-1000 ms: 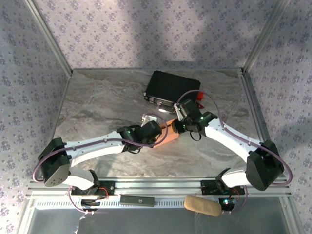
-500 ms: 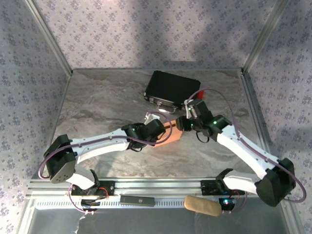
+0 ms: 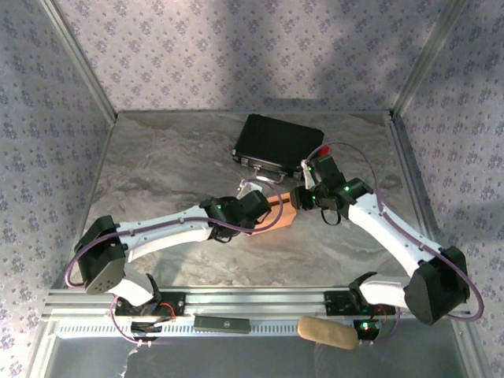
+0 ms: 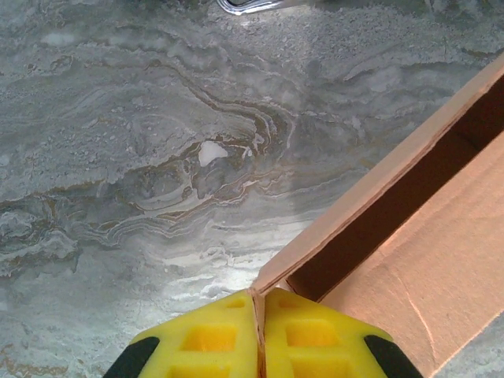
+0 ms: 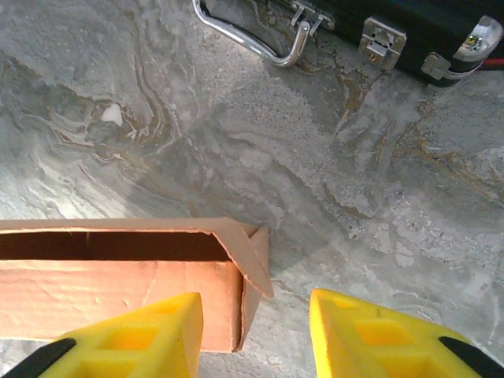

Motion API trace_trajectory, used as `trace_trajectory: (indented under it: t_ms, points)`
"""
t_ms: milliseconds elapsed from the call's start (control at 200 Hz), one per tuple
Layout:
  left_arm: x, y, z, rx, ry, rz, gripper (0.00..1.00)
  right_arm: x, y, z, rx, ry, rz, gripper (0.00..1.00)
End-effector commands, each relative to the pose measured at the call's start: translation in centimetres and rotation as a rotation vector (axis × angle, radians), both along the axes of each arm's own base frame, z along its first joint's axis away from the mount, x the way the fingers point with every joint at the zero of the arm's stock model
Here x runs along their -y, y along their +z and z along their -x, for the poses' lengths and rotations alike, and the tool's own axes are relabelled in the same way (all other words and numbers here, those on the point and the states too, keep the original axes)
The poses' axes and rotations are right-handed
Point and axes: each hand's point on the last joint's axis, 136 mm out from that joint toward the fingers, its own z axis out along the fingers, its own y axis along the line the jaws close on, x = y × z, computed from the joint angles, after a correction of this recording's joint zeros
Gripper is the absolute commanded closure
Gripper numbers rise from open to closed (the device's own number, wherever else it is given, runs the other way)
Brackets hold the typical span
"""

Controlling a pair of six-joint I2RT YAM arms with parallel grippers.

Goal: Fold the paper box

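paper box [image 3: 283,214] is sitting further back than before; left fingers [image 4: 205,339] are pinching its wall, right fingers [image 5: 142,335] are standing spread beside it.

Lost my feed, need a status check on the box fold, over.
Left gripper shut on paper box edge. Right gripper open at its end flap. Black case beyond, clear of the box.

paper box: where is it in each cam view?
Top external: paper box mid-table, just in front of the black case.
Left wrist: lower right, open side showing.
Right wrist: lower left.
Shared landmark: the case's metal handle.
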Motion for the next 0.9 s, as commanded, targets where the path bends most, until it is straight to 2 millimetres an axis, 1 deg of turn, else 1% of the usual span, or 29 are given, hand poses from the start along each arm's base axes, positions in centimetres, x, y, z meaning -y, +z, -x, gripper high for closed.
trace_trajectory:
  t_ms: [0,220,350,370,635,770,854,894]
  points:
    - [0.0,0.2,-0.1,0.009,-0.014,-0.046,0.92,-0.4,0.8,-0.5,0.018,0.040,0.012,0.59]
    - [0.1,0.2,-0.3,0.014,-0.022,-0.054,0.92,-1.0,0.7,-1.1,0.018,0.069,0.011,0.63]
    - [0.2,0.2,-0.3,0.012,-0.024,-0.057,0.92,-1.1,-0.1,-1.0,-0.006,0.098,0.008,0.66]
    - [0.2,0.2,-0.3,0.011,-0.023,-0.058,0.92,-1.4,0.1,-1.4,0.010,0.099,-0.006,0.66]
    - [0.4,0.2,-0.3,0.009,-0.025,-0.051,0.92,-0.8,-0.2,-2.0,0.012,0.080,0.004,0.68]
    - [0.4,0.1,-0.3,0.005,-0.026,-0.051,0.92,-0.2,0.4,-1.8,0.035,0.046,0.000,0.61]
    - [0.4,0.0,-0.2,0.003,-0.028,-0.051,0.92,0.2,0.6,-1.0,0.038,0.010,-0.024,0.57]
    - [0.5,0.0,-0.2,0.002,-0.029,-0.050,0.92,0.2,0.1,-0.4,0.030,-0.010,-0.037,0.56]
